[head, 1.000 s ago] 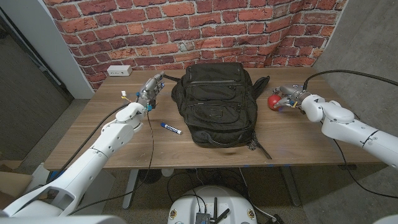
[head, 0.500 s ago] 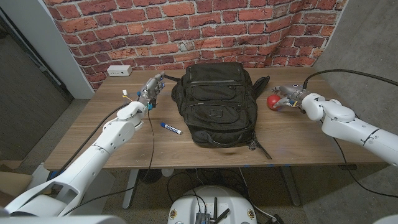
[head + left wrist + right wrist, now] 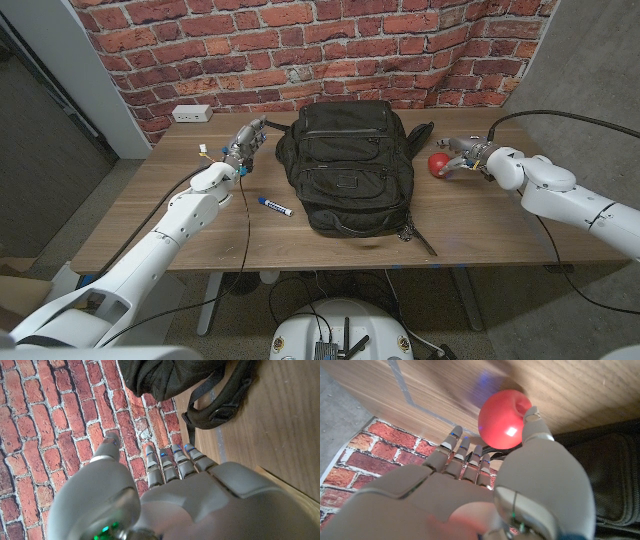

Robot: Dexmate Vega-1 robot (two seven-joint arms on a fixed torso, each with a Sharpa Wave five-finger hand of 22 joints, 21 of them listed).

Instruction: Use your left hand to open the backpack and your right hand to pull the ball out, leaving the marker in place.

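The red ball (image 3: 438,163) lies on the table (image 3: 500,225), out in the open to the right of the backpack (image 3: 347,165) and just beside one of its black straps (image 3: 420,134). My right hand (image 3: 462,156) is right at the ball; in the right wrist view the thumb tip (image 3: 532,414) sits against the ball's (image 3: 504,419) surface while my other fingers (image 3: 465,455) stretch out alongside it, slightly apart and not wrapped round it. Whether I actually have a grip on it I cannot tell, since that side of the ball is hidden behind my own hand.

The backpack is black and lies flat near the middle of the table, its top toward the brick wall (image 3: 300,50), its front pockets facing up and zipped as far as I can see. A loose strap (image 3: 422,240) trails from its lower right corner toward the table's near edge.

The blue and white marker (image 3: 275,207) lies on the wood left of the backpack, close to it but apart.

My left hand (image 3: 244,141) is held up near the backpack's upper left corner, fingers (image 3: 172,460) extended and a little apart, holding nothing; past them in the left wrist view I see the wall and a buckled strap (image 3: 220,407) of the backpack.

A white power strip (image 3: 190,114) rests at the far left of the table against the wall.
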